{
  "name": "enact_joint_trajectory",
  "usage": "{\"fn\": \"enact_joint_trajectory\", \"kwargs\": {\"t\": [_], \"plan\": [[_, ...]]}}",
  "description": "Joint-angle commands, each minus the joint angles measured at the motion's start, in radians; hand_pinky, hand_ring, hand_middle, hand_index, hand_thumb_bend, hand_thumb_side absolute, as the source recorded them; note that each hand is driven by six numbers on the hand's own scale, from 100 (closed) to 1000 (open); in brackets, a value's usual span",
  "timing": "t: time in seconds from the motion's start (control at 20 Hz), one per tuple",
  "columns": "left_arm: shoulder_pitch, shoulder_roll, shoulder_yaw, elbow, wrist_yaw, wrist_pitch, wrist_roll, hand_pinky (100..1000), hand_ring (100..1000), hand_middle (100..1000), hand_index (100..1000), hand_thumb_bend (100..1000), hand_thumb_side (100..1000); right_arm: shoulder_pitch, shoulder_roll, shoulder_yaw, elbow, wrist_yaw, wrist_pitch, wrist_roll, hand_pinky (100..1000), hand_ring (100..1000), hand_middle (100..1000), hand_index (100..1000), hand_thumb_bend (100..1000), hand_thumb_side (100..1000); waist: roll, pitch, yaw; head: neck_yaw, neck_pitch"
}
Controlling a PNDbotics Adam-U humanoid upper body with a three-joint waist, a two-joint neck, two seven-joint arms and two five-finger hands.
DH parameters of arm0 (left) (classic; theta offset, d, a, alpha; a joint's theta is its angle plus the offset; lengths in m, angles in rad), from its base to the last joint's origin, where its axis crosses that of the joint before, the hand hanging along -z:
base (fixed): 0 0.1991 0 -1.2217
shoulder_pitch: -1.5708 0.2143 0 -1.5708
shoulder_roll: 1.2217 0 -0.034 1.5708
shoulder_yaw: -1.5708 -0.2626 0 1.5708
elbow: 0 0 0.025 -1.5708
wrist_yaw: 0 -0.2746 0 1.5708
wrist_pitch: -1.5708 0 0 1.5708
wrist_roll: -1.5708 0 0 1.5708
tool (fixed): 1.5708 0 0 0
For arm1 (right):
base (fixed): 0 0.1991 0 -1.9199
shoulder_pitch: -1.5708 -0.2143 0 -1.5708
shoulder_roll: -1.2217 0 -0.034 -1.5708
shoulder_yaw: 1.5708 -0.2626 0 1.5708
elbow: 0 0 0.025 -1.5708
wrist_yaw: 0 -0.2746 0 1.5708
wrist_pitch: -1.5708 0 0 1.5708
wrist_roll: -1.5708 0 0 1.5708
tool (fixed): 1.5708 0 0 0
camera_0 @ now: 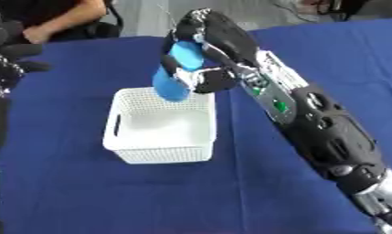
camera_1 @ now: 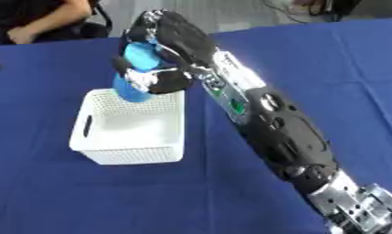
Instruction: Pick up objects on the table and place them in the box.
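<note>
Blue object (camera_0: 176, 73) between right hand's (camera_0: 208, 45) fingers (camera_0: 173, 68).

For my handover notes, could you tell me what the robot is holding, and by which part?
The right hand holds a blue cylindrical object around its middle, above the white basket.

The blue object (camera_0: 176, 73) is partly covered by the right hand (camera_0: 205, 50); its kind cannot be told. The left hand (camera_0: 8, 55) is cut off at the left edge, blurred.
</note>
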Motion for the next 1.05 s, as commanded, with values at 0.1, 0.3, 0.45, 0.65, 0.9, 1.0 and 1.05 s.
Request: {"fn": "enact_joint_trajectory", "kwargs": {"t": [0.1,0.3,0.45,0.65,0.9,1.0,1.05], "plan": [[-0.01,0.007,0.002,-0.02,0.005,-0.001,-0.004,741,779,909,909,1000,822,-0.016,-0.007,-0.007,0.005,0.032,-0.037,0.13,933,942,976,974,822,1000,-0.001,-0.011,-0.001,-0.01,-0.013],[-0.01,0.008,0.003,-0.02,0.005,-0.002,-0.003,741,780,909,909,1000,821,-0.013,-0.01,-0.018,-0.002,0.018,-0.051,0.18,1000,1000,1000,1000,876,1000,-0.001,-0.011,-0.002,-0.008,-0.013],[-0.01,0.008,0.003,-0.02,0.005,-0.002,-0.003,741,780,909,908,1000,822,-0.011,-0.013,-0.021,-0.006,0.009,-0.05,0.195,1000,1000,1000,1000,886,1000,-0.001,-0.012,-0.002,-0.007,-0.012],[-0.011,0.008,0.003,-0.02,0.005,-0.002,-0.002,741,780,909,909,1000,820,-0.008,-0.015,-0.023,-0.008,0.01,-0.047,0.208,1000,1000,1000,1000,884,1000,-0.001,-0.012,-0.002,-0.006,-0.012],[-0.011,0.009,0.003,-0.02,0.004,-0.002,-0.002,741,780,910,908,1000,821,-0.006,-0.023,-0.023,-0.016,0.005,-0.044,0.211,1000,1000,1000,1000,875,1000,-0.002,-0.013,-0.002,-0.004,-0.012],[-0.011,0.009,0.003,-0.02,0.004,-0.001,-0.002,741,780,910,908,1000,821,-0.005,-0.025,-0.023,-0.021,0.001,-0.042,0.212,1000,1000,1000,1000,876,1000,-0.002,-0.013,-0.002,-0.004,-0.012],[-0.012,0.009,0.003,-0.02,0.004,-0.001,-0.002,741,780,910,908,1000,821,-0.004,-0.027,-0.024,-0.022,0.0,-0.04,0.213,1000,1000,1000,1000,876,1000,-0.002,-0.013,-0.002,-0.004,-0.012]]}}
